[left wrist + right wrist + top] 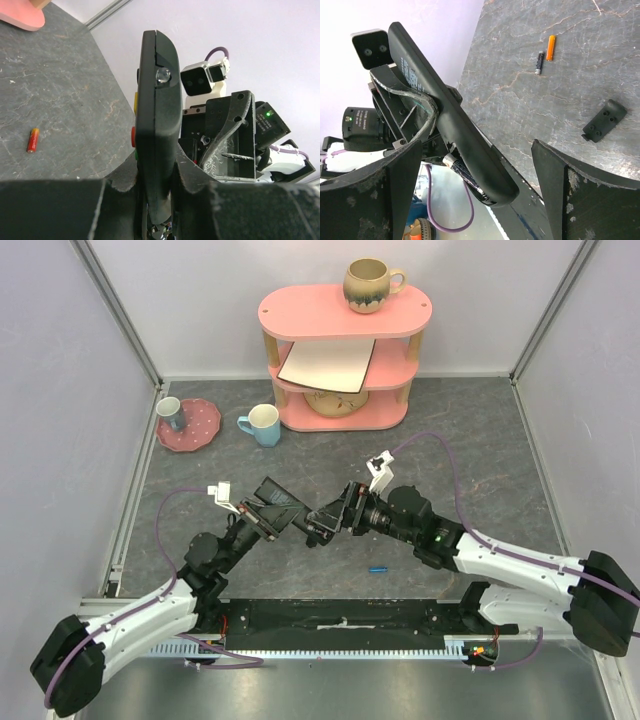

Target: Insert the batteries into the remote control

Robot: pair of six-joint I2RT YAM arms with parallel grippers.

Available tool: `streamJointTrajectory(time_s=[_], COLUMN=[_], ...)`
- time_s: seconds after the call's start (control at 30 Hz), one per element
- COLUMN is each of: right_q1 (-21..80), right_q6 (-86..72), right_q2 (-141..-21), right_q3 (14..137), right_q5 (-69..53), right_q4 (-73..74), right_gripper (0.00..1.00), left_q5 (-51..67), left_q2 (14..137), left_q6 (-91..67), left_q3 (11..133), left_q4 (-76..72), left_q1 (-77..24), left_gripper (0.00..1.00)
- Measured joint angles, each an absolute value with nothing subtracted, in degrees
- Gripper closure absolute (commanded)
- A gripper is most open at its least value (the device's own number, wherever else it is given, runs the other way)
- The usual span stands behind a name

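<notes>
My left gripper (262, 520) (157, 185) is shut on the black remote control (280, 506) (157, 115) and holds it above the table, on edge. In the right wrist view the remote (445, 110) shows its back. A dark battery with a white tip (465, 172) lies in its open compartment at the lower end. My right gripper (325, 522) (474, 150) is open, its fingers wide apart on either side of that end. A blue battery (378, 568) lies on the table. An orange battery (550, 48) (33, 140) and a dark battery (539, 62) lie on the table.
A small black battery cover (605, 120) lies on the grey table. At the back stand a pink shelf (345, 315) with a mug (370, 285) on top, a blue-handled mug (263, 425), and a pink plate (198, 430) holding a cup.
</notes>
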State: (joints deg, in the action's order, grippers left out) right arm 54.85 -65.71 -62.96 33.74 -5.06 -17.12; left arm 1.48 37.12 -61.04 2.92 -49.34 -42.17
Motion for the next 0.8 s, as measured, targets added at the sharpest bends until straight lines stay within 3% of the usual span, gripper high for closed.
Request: streamJointTrajectory(time_s=[0.17, 0.23, 0.33, 0.37, 0.4, 0.47, 0.6, 0.8], right_q1=[54.8, 54.8, 54.8, 54.8, 54.8, 54.8, 55.4, 60.3], right_q6=[-60.2, -56.5, -49.3, -46.9, -44.8, -40.6, -33.6, -26.1], right_q2=[-61.0, -59.1, -56.6, -56.1, -55.9, -56.0, -58.9, -65.3], right_q3=[35.5, 37.6, 43.1, 45.2, 46.7, 50.0, 54.9, 59.1], right_q5=[-2.9, -0.9, 2.1, 2.8, 3.0, 2.8, 0.8, -1.6], right_q4=[-10.6, -5.8, 0.7, 2.8, 4.0, 6.6, 11.0, 17.8], right_gripper=[0.06, 0.11, 0.3, 0.44, 0.51, 0.58, 0.47, 0.48], left_q5=[1.5, 1.6, 2.0, 2.1, 2.3, 3.0, 3.8, 5.1], left_q2=[37.5, 37.5, 37.8, 38.0, 38.4, 39.1, 40.2, 40.6], left_q6=[-61.0, -61.0, -61.0, -61.0, -61.0, -61.0, -61.0, -61.0], left_q3=[2.9, 2.9, 2.9, 2.9, 2.9, 2.9, 3.0, 3.9], left_q4=[-47.7, -46.1, -43.7, -43.0, -42.4, -41.8, -41.1, -40.4], left_q1=[-42.2, -42.2, -42.2, -42.2, -42.2, -42.2, -42.2, -42.2], left_gripper=[0.98, 0.98, 0.98, 0.98, 0.98, 0.98, 0.98, 0.98])
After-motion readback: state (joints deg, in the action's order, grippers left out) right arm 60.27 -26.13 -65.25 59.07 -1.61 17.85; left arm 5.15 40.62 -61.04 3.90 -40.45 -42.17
